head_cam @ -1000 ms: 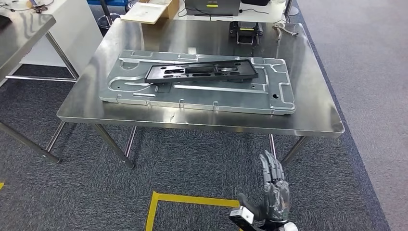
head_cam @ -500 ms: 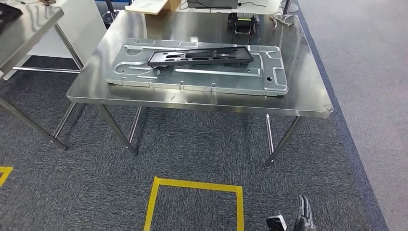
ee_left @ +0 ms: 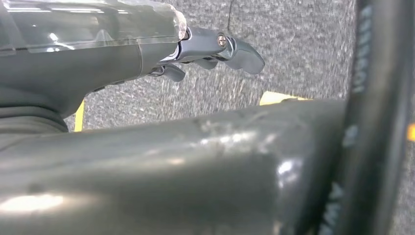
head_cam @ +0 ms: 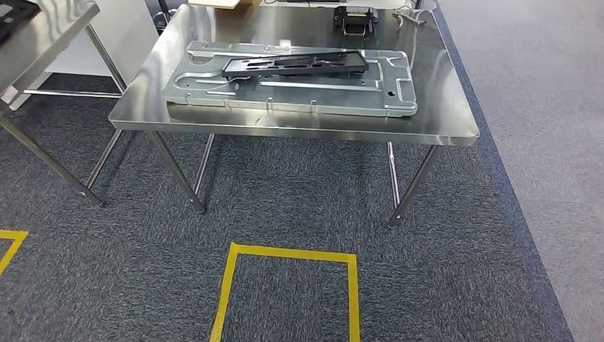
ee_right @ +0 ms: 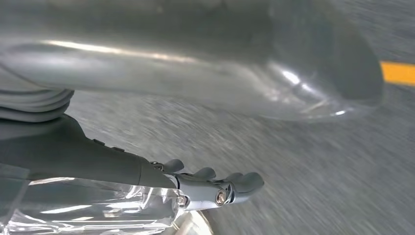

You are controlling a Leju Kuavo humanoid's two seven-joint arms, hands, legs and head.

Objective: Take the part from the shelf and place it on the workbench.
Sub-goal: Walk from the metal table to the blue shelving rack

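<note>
black part [head_cam: 295, 64] already lying on the grey plate [head_cam: 292, 96] on the workbench [head_cam: 441, 125], upper middle of frame, so just keep left hand [ee_left: 215, 49] and right hand [ee_right: 210, 188] loose, holding nothing, hanging clear

Grey carpet floor [head_cam: 299, 214] with a yellow tape square [head_cam: 288, 285], steel side table [head_cam: 43, 28] at left.

The second table [head_cam: 43, 25] at ten o'clock is cut off by the edge. The carpet [ee_right: 313, 161] in the right wrist view is motion-blurred. The small black item [head_cam: 355, 17] at twelve o'clock is too small to identify.
</note>
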